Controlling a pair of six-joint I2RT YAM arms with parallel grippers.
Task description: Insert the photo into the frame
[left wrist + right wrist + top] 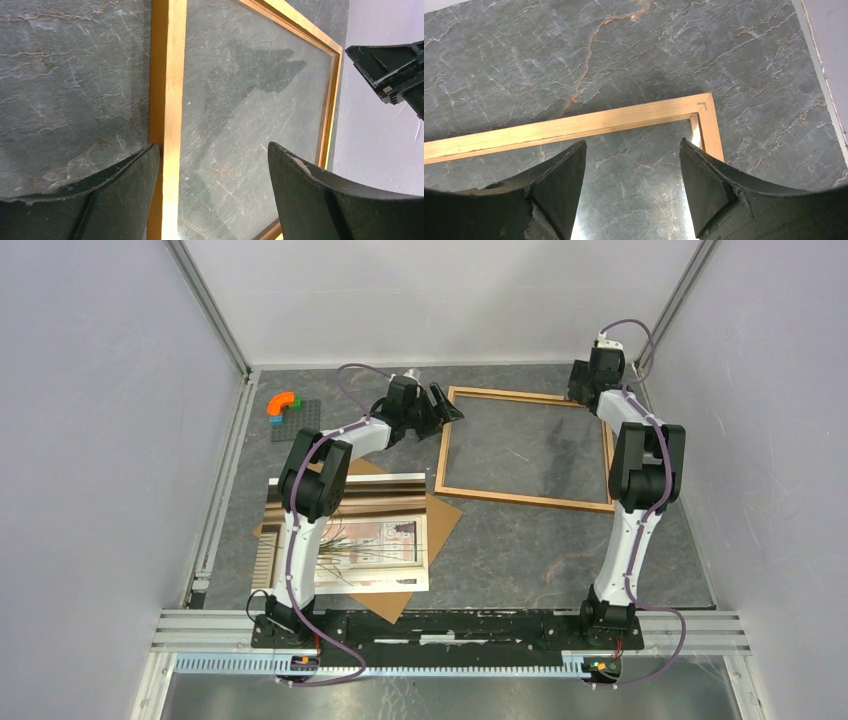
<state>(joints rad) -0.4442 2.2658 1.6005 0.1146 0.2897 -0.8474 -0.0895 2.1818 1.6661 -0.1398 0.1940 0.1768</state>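
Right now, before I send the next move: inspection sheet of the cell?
Surface: dark marbled table, no damage seen.
Job's things: frame lies flat at the far right, no photo in it; photo at the near left on a brown backing board, partly under the left arm.
Clutter: coloured blocks on a grey plate, far left.
Hands: left hand open at the frame's left rail; right hand open over its far right corner; neither holds anything.
Cables: purple cables along both arms, no snag seen.
Surroundings: plain walls, aluminium rail at the near edge.
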